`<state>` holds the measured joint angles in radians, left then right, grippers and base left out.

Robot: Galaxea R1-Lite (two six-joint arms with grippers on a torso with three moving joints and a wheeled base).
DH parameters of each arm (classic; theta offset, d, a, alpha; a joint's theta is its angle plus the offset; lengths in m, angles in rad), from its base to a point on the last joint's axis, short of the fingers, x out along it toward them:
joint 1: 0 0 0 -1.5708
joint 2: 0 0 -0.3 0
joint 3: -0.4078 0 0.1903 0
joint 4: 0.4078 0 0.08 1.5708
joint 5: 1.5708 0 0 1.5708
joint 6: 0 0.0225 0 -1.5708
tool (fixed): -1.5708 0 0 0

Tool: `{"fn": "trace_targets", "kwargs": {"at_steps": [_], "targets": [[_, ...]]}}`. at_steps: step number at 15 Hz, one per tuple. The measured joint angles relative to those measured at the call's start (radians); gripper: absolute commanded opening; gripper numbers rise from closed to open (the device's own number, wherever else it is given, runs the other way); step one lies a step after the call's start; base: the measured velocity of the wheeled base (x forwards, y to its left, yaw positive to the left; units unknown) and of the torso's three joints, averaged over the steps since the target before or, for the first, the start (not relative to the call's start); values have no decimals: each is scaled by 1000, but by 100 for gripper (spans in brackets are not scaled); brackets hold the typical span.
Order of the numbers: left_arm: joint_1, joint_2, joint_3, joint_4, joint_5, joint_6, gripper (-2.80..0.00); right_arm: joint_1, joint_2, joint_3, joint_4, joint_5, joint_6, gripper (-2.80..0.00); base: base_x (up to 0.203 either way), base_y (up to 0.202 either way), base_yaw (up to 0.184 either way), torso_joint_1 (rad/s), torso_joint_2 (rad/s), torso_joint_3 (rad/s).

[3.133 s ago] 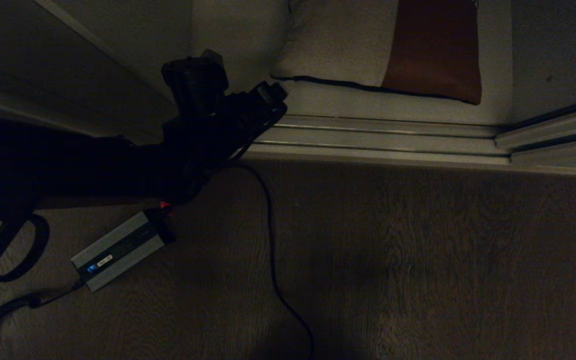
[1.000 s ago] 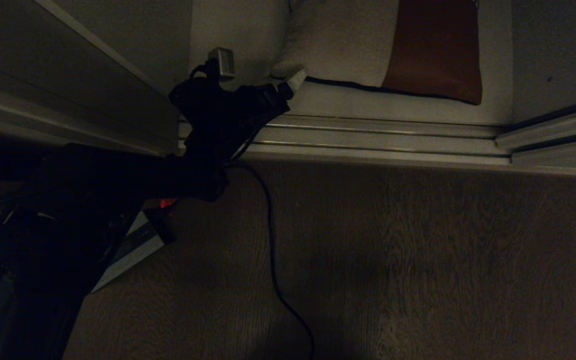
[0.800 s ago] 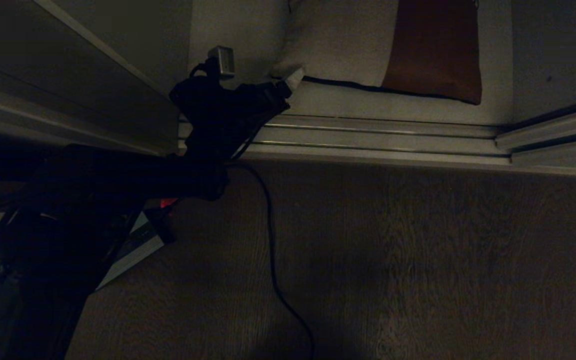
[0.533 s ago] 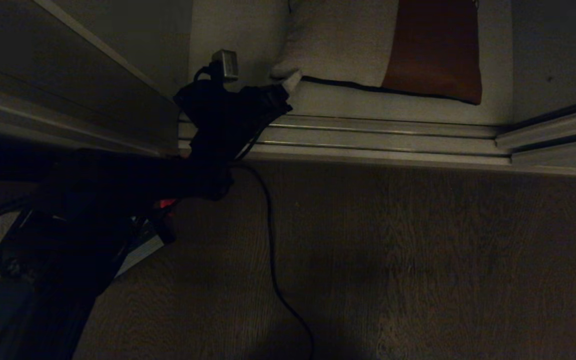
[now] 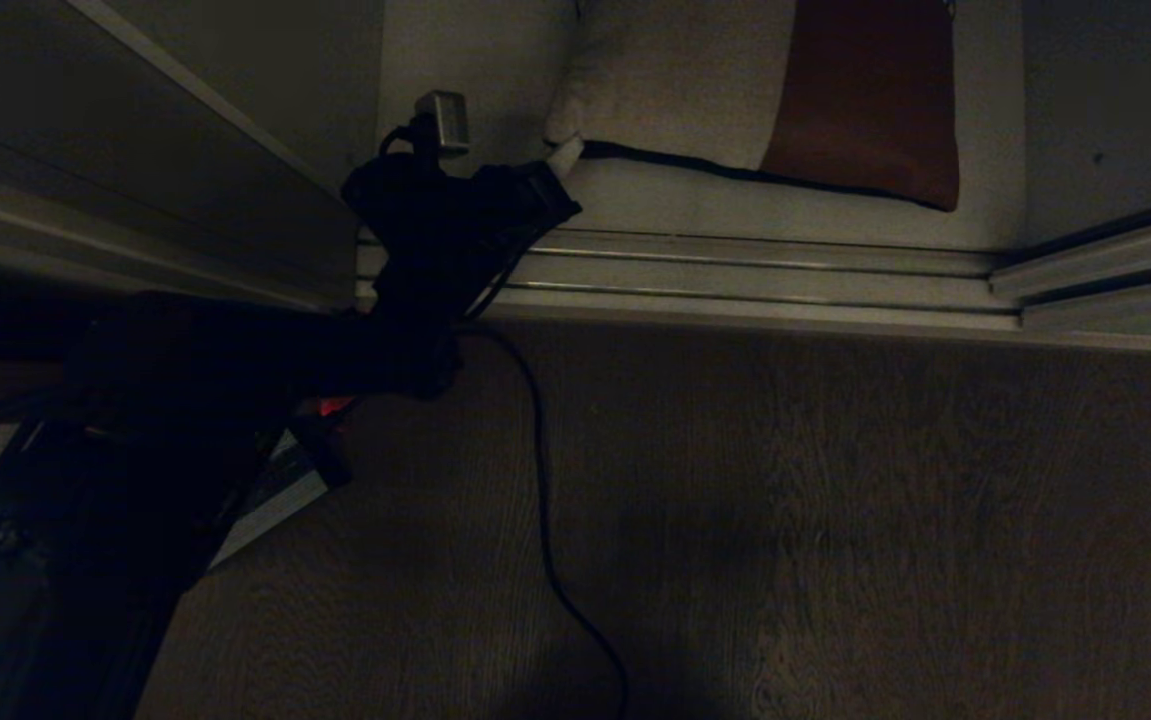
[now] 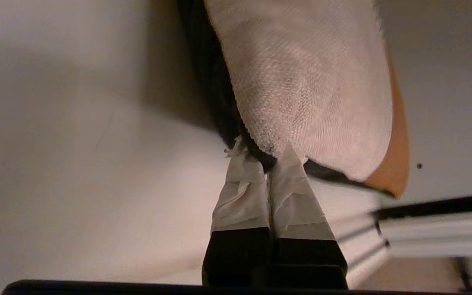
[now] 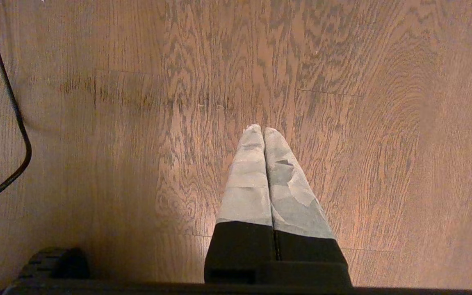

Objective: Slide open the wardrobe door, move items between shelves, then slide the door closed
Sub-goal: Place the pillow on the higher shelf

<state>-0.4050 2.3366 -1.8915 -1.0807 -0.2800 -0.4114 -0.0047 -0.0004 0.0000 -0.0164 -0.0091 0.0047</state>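
We see the left gripper (image 6: 266, 157) pinched tight on the cushion (image 6: 305, 82) corner on the shelf (image 6: 96, 164), seemingly gripping fabric; right gripper (image 7: 263, 132) closed, empty, over floor (image 7: 342, 82).

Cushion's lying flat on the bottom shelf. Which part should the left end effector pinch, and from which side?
The near left corner of the cushion. It tapers thin there above the shelf, the only part narrow enough to pinch, and faces the open front. The left end effector is already shut on that corner, so the hold looks sound.
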Motion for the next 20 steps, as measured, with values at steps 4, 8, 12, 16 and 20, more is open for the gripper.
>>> {"fn": "trace_targets", "kwargs": {"at_steps": [4, 8, 12, 16, 20], "targets": [[-20, -109, 247, 29, -26, -29, -280, 0, 0, 0, 0, 0, 0, -280, 0, 0, 0, 0, 0, 0], [-64, -242, 474, 77, -38, -32, -280, 0, 0, 0, 0, 0, 0, -280, 0, 0, 0, 0, 0, 0], [-143, -321, 614, 83, -24, -32, -280, 0, 0, 0, 0, 0, 0, -280, 0, 0, 0, 0, 0, 0], [-175, -334, 650, 96, 35, -32, -280, 0, 0, 0, 0, 0, 0, -280, 0, 0, 0, 0, 0, 0], [-177, -346, 692, 108, 79, -32, -280, 0, 0, 0, 0, 0, 0, -280, 0, 0, 0, 0, 0, 0]]}}
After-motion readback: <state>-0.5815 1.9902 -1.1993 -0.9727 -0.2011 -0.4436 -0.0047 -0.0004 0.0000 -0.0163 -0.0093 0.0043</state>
